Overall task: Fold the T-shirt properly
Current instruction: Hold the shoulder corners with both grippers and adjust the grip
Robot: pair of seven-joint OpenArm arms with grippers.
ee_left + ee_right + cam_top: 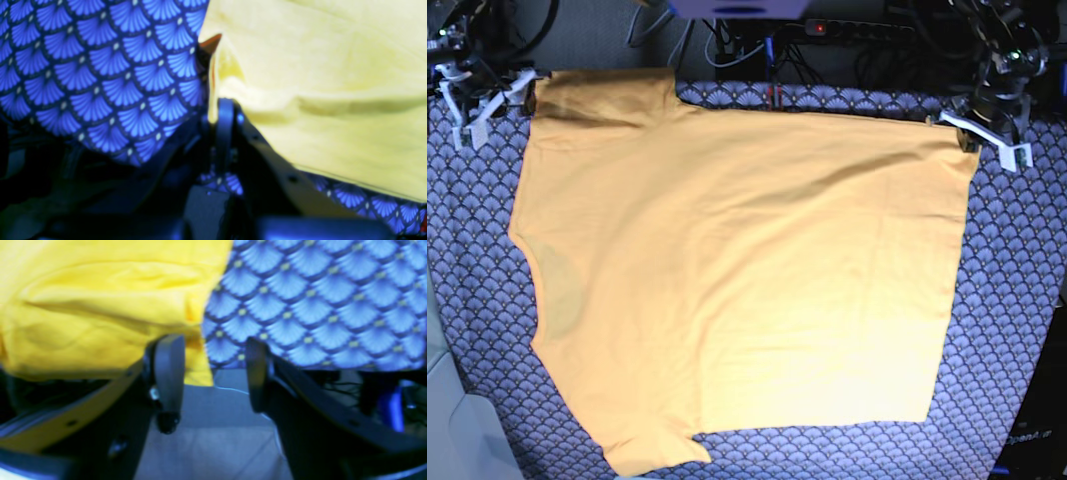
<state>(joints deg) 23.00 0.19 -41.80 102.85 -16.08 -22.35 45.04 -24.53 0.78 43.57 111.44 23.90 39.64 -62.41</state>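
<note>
Left end effector [223,111], clenched, pinches the shirt [320,83] at its edge over the scale-patterned cloth [100,73] in the left wrist view. Right wrist view: right end effector [213,370] stands released, jaws apart, shirt hem [198,370] just beside one finger. Base view: shirt [737,270] lies spread flat on the cloth-covered surface [1007,330], an arm at each far corner.

Hardly any writing is showing anywhere. The one trace is sitting at the bottom right corner of the base view, where faint pale lettering [1028,437] is running along a dark surface beside the patterned cloth [1007,300]; it is looking like "OpenArm", though the letters are too small to be sure. Both wrist views are coming through blurred and are giving no letters, numbers or signs.
</note>
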